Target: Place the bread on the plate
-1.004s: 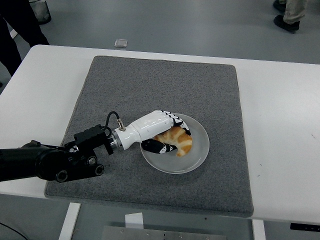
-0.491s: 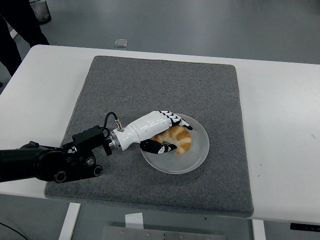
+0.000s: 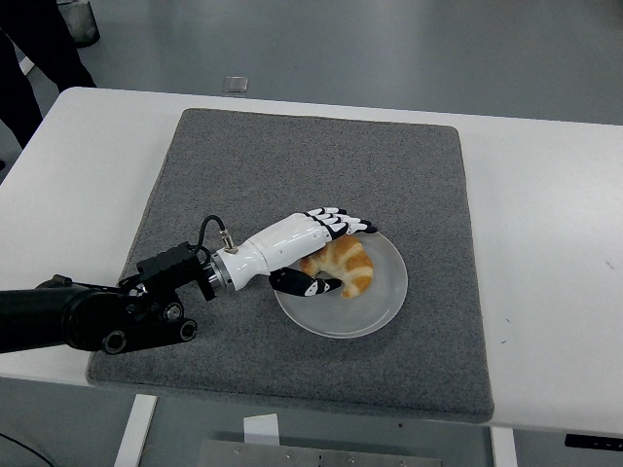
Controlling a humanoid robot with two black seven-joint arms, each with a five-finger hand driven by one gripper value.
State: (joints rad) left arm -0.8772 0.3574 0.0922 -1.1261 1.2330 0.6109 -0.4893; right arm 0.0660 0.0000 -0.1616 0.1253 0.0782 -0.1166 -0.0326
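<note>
**Already plated: croissant lies on the dish**

The bread (image 3: 345, 269), a golden croissant, rests on the glass plate (image 3: 382, 302) toward the near right of the grey mat (image 3: 292, 165). The left hand (image 3: 310, 255) hovers at its left side, fingers spread loose, thumb underneath, gripping nothing.

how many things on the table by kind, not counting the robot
bread: 1
plate: 1
grey mat: 1
total: 3
</note>
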